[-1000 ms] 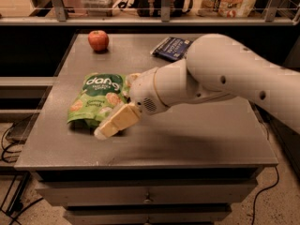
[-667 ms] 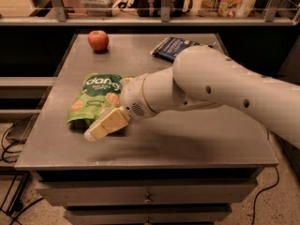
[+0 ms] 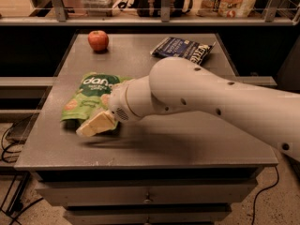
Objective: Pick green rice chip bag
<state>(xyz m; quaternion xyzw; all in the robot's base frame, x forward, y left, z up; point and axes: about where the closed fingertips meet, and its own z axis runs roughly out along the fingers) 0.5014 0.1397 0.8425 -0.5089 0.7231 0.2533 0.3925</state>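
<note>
The green rice chip bag (image 3: 89, 96) lies flat on the left part of the grey table (image 3: 187, 135), its "dang" lettering toward the back. My gripper (image 3: 93, 124) hangs at the end of the white arm (image 3: 201, 97), just over the bag's near right corner. Its cream-coloured fingers point left and down, and they cover part of the bag's lower edge.
A red apple (image 3: 98, 40) sits at the back left of the table. A dark blue chip bag (image 3: 182, 48) lies at the back right. A shelf with packages and rails runs behind the table. Drawers sit under the table's front edge, and cables lie on the floor at the left.
The arm has swung further left and slightly lower, bringing the gripper over the bag's near right corner. The bag has shifted slightly left; the apple and blue bag have not moved.
</note>
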